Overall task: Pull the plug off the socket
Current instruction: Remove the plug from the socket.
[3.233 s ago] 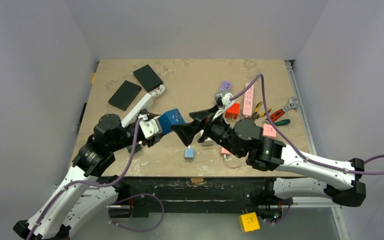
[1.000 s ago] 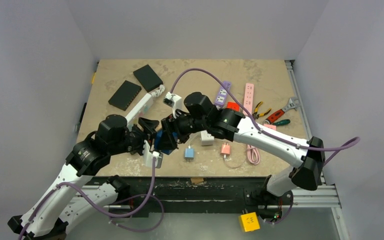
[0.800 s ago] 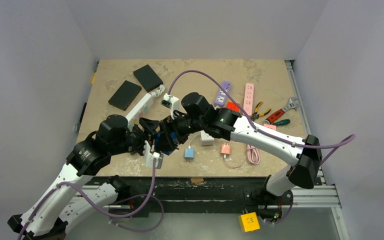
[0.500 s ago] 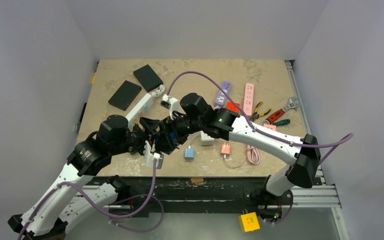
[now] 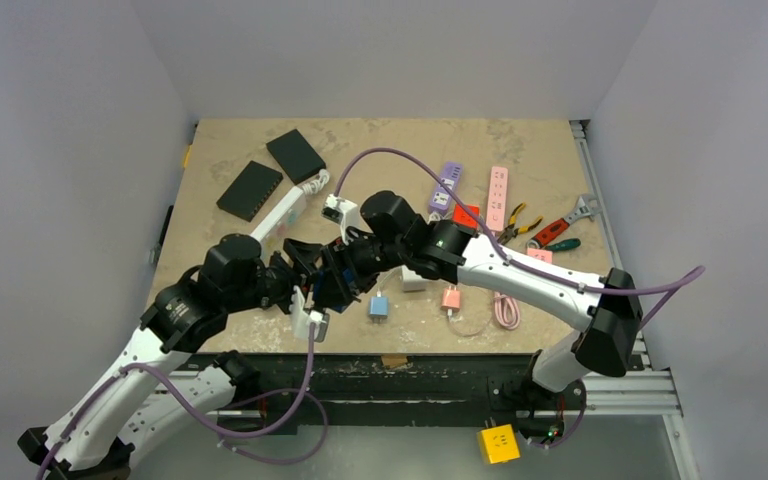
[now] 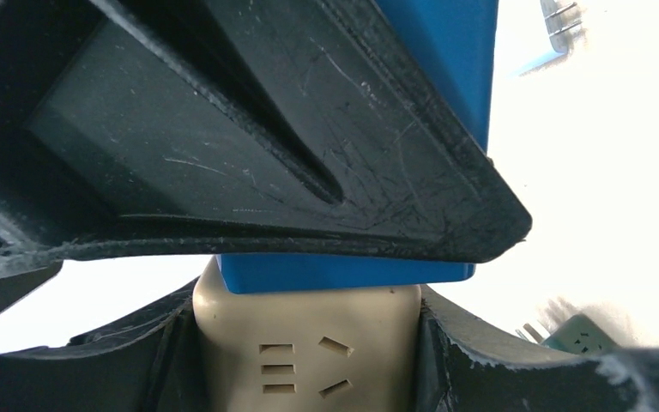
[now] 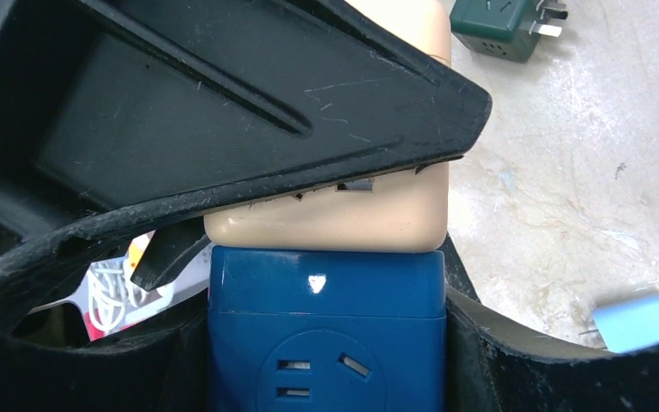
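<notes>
The beige cube (image 6: pixel 307 369) is clamped in the left gripper (image 6: pixel 306 339). The blue cube (image 7: pixel 326 360) is gripped on both sides by the right gripper (image 7: pixel 326 330). The two cubes are pressed face to face and are not yet parted. They are held over the near part of the table (image 5: pixel 390 150), left of centre, where the two arms meet. A light-blue plug (image 5: pixel 378 306) is seen lying on the table just beside them.
</notes>
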You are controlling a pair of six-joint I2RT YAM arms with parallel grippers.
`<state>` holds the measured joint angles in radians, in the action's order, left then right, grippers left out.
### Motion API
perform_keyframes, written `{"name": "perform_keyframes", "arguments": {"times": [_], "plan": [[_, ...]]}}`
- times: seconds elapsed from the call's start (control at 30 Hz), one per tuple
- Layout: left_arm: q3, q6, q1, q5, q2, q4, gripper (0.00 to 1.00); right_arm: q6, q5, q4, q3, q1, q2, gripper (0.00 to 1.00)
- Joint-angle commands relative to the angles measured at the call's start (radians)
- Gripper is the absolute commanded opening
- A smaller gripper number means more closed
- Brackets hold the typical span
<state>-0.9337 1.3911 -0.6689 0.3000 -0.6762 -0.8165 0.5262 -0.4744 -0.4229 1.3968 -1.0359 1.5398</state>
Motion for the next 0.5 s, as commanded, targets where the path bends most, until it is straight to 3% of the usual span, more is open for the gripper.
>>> {"name": "perform_keyframes", "arguments": {"times": [0.0,0.47], "plan": [[0.022,0.115,-0.006,-0.026,0.023,0.07,0.0,0.014,-0.026,-0.043,-0.04,0.008,-0.083,0.0],[0.04,0.147,-0.006,-0.055,-0.008,0.093,0.0,0.024,-0.006,-0.058,-0.124,0.008,-0.211,0.0]]}}
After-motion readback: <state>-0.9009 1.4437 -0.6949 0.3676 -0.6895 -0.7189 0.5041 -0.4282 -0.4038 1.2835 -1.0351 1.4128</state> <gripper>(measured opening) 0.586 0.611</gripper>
